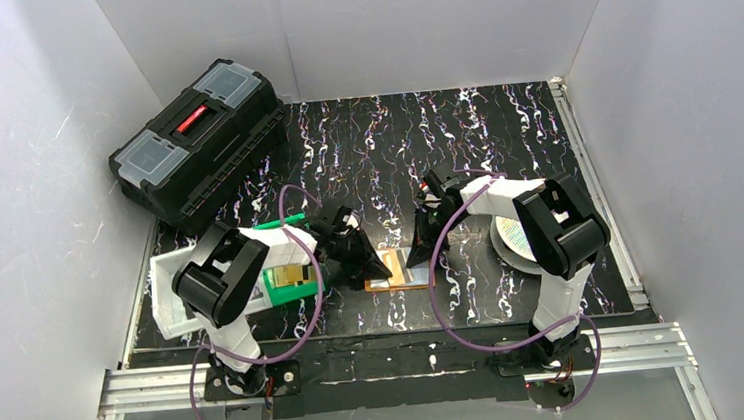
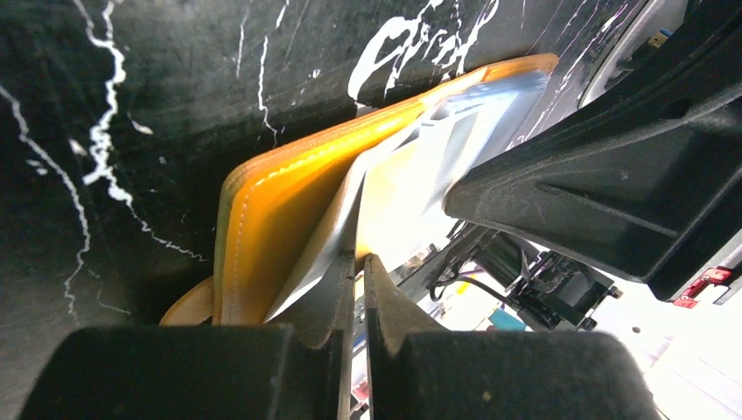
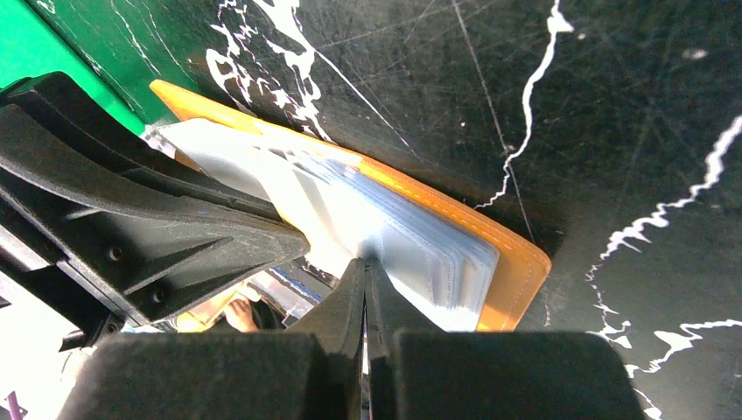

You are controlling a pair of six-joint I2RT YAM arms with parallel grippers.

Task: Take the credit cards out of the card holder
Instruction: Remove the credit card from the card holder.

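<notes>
Top external view: orange wallet point(image 1: 403, 274) open at centre frame. Left gripper point(image 2: 359, 259) and right gripper point(image 3: 365, 263) both sit closed tight against its clear pockets point(image 3: 411, 245).

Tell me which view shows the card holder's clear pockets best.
Right wrist: the pockets fan out close up. Left wrist shows mostly the orange cover, pockets partly behind the right arm. Top shows only a small, distant patch.
</notes>
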